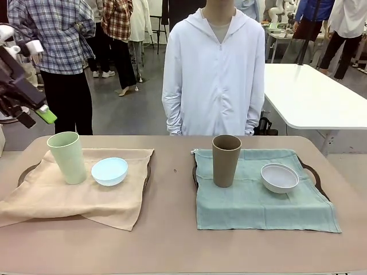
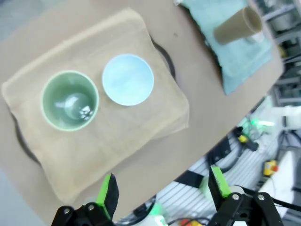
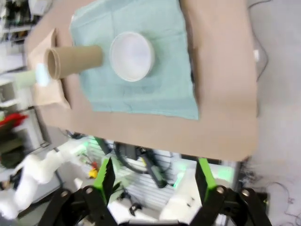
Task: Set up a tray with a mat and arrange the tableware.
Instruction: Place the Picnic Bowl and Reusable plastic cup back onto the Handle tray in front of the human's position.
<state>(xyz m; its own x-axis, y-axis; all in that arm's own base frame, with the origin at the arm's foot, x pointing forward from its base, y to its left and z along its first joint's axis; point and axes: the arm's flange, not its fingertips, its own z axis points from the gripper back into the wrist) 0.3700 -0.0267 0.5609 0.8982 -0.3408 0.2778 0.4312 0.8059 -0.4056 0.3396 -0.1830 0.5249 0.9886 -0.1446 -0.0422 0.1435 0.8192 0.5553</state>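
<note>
Our left gripper (image 2: 162, 190) hangs high above the table with its jaws spread wide and nothing between them; in the front view it sits up at about 10 o'clock from the green cup (image 1: 67, 157). Our right gripper (image 3: 153, 183) is likewise raised, parted and empty.

Below the left gripper, the green cup stands upright on the beige mat (image 2: 94, 141), with the blue bowl (image 2: 128, 79) just beside it at 3 o'clock in the front view. A dark tray (image 1: 26, 172) peeks out from under that mat. Toward the right, the brown cup (image 1: 226, 160) stands on the teal mat (image 1: 252, 203), the white bowl (image 1: 279, 177) near it at 3 o'clock, and a tray handle (image 1: 311, 172) shows past the cloth.

We judge the arranging all but done: both trays carry mat, cup and bowl. Any next move calls only for small tidying, perhaps smoothing the beige mat's rumpled overhang.
</note>
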